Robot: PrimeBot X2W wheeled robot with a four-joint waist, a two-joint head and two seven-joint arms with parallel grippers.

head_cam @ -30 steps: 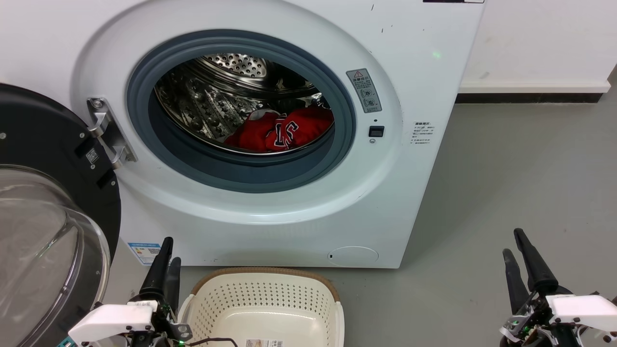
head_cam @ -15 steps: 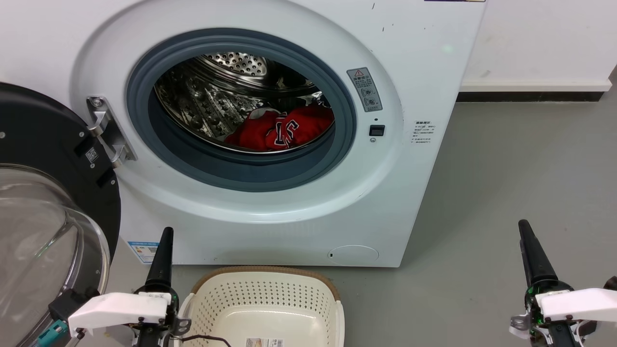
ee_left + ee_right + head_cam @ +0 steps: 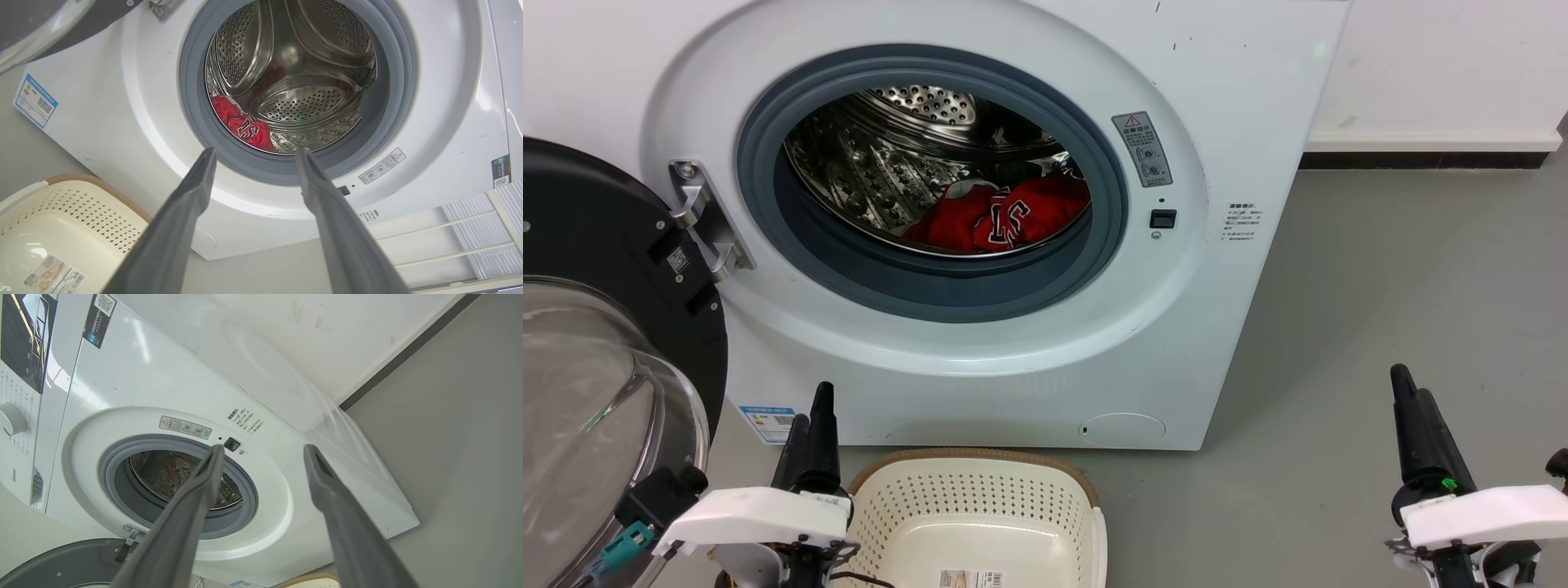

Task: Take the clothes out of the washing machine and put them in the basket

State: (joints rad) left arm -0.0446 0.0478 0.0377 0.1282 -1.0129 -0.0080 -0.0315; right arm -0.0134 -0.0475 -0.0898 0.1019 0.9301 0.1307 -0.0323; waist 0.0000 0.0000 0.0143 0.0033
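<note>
Both arms crept up a little (jaws wide, empty); the clothes point(image 3: 1013, 216) wait inside the washing machine point(image 3: 980, 359).

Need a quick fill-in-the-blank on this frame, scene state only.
The clothes lie in the ____ of the washing machine.
The machine's door stands ____.
The basket contains ____ clothes.
The left gripper and right gripper are both ____.
Missing: drum, open, no, open.
</note>
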